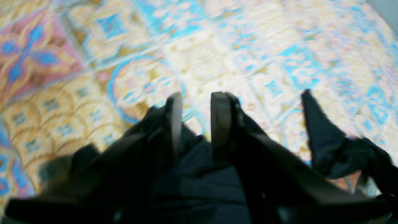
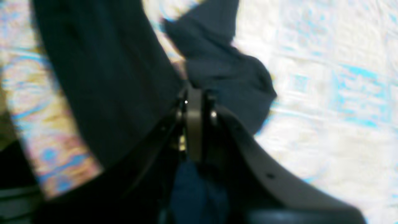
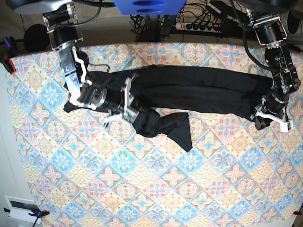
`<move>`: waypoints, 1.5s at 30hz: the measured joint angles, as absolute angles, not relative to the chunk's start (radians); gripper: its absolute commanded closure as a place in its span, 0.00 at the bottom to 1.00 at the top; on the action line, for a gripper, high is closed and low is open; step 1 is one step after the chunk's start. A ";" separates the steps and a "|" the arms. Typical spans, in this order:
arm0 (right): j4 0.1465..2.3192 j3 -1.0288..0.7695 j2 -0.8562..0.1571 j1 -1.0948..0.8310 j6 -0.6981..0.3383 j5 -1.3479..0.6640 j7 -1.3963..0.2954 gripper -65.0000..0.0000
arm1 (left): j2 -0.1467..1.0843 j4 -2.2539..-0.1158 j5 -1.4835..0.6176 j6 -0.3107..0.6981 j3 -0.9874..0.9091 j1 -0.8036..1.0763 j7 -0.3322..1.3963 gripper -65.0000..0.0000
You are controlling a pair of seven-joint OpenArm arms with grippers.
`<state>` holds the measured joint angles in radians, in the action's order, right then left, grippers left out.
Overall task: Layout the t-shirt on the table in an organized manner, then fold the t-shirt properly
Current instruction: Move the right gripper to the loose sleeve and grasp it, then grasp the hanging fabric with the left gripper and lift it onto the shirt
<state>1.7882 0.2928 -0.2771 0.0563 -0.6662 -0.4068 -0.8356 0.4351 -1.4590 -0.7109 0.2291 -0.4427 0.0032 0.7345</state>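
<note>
t-shirt (image 3: 199, 92) in right gripper (image 3: 134, 115); left gripper (image 3: 265, 118) empty

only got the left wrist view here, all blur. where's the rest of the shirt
Observer: The t-shirt is bunched into a long band across the far half of the table.
Operator: right tool doing anything
Observer: The right tool is shut on a bunched fold of it.
Operator: any cloth loose
Observer: One flap trails toward the table's middle from that bunch.
</note>
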 measured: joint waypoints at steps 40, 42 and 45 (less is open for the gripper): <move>1.838 0.364 -0.299 -0.002 -0.696 -0.397 -0.961 0.73 | 0.083 -1.063 -0.295 0.171 0.084 -0.350 0.675 0.66; 1.838 0.364 -0.300 -0.002 -0.696 -0.398 -0.962 0.73 | 0.083 -1.062 -0.304 0.172 0.084 -0.350 0.668 0.81; 1.839 0.364 -0.299 -0.002 -0.696 -0.398 -0.960 0.73 | 0.083 -1.057 -0.307 0.170 0.084 -0.369 0.706 1.00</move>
<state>1.8385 0.3637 -0.2993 -0.0025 -0.6964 -0.3985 -0.9604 0.0830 -1.0569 -0.3069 0.1699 0.0845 -0.3691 0.7055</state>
